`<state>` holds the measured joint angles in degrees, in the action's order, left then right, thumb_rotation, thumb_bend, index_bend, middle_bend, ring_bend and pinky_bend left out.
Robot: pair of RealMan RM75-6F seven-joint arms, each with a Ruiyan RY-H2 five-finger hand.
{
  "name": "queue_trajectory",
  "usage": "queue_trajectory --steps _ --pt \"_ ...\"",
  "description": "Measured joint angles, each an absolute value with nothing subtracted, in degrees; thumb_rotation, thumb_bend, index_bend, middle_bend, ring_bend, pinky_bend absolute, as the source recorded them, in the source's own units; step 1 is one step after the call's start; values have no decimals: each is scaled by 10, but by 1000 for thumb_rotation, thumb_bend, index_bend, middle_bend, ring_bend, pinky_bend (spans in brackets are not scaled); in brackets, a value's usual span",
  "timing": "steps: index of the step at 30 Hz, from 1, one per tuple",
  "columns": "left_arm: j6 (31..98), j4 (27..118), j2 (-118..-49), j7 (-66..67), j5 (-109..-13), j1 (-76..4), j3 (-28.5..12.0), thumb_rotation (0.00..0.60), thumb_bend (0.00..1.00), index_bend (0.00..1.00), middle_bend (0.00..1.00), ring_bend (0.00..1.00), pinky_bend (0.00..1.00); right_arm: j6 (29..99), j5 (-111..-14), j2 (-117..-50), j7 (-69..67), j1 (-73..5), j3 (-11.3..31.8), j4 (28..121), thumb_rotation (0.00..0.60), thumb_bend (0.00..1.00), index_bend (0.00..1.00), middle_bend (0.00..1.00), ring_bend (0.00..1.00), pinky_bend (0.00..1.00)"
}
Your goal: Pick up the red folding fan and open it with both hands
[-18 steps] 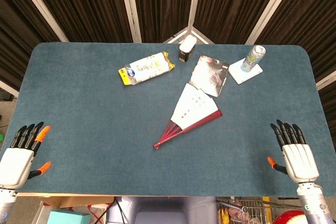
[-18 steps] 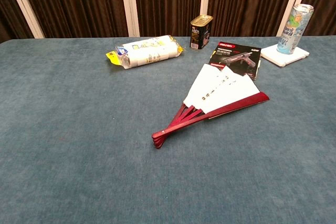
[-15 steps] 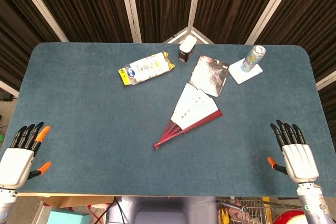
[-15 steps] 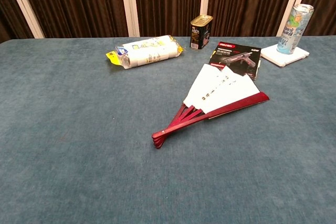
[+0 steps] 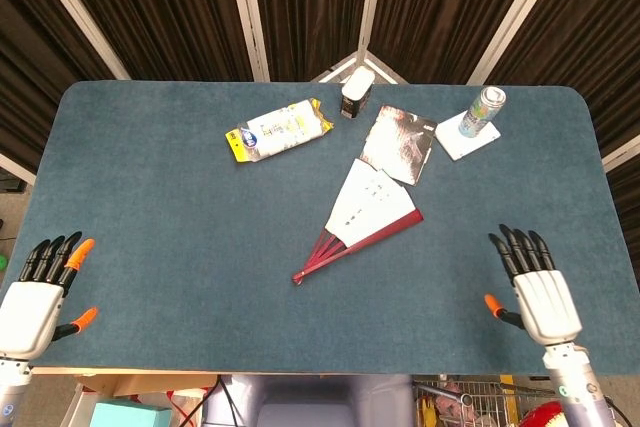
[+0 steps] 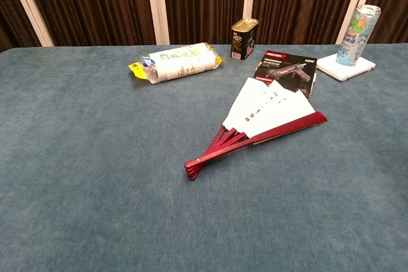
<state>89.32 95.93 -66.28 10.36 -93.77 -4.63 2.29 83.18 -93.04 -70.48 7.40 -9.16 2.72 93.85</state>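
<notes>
Red folding fan (image 5: 358,222) lies part-spread, untouched. My right hand (image 5: 535,287) and left hand (image 5: 35,297) are empty, fingers spread, well apart from it. Reach step; next, grab the fan.

The table wears a matt blue-grey cloth cover (image 6: 76,157) with a soft, slightly napped look. On it the partly spread red folding fan (image 6: 255,128) has glossy lacquered red ribs, wood by their look, and a matt white paper leaf. Far left, the white and yellow packet (image 6: 175,62) is shiny plastic film. The small dark tin (image 6: 243,38) and the tall pale drink can (image 6: 357,27) look like smooth metal. The black printed card (image 6: 287,70) is glossy.
</notes>
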Motion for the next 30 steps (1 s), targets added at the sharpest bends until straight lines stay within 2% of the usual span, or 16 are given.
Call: queue_trajectory --steps 12,30 --pt "888 960 -664 97 -937 -48 19 600 0 0 0 0 0 785 -945 -835 63 -157 49 840 600 249 375 127 49 0" --pt "863 959 -667 91 -925 -57 15 600 0 0 0 0 0 729 -916 -1039 62 -219 64 666 600 249 376 127 49 0"
